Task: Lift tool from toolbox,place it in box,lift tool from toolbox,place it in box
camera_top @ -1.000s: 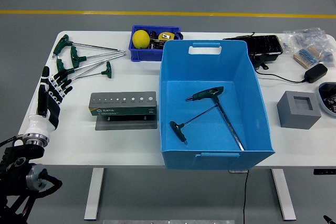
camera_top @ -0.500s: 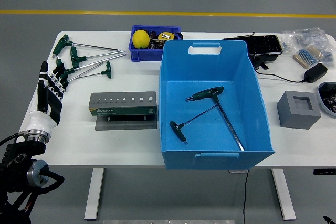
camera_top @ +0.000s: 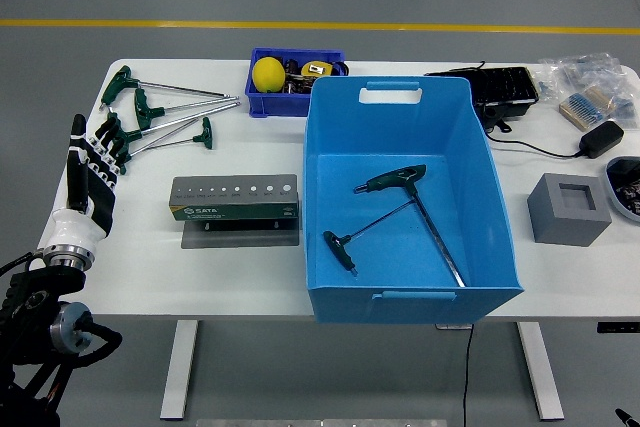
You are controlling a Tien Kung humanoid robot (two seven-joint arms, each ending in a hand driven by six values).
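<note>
Left hand [camera_top: 88, 179] open, fingers spread, holding nothing.
To its right, the grey tool holder [camera_top: 235, 200] reads "SATA".

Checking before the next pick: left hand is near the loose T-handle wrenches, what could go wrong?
1. The T-handle wrenches lie crossed and touching, so the open left hand may drag a neighbour along.
2. The blue box has tall walls; a long shaft could catch the rim.
</note>
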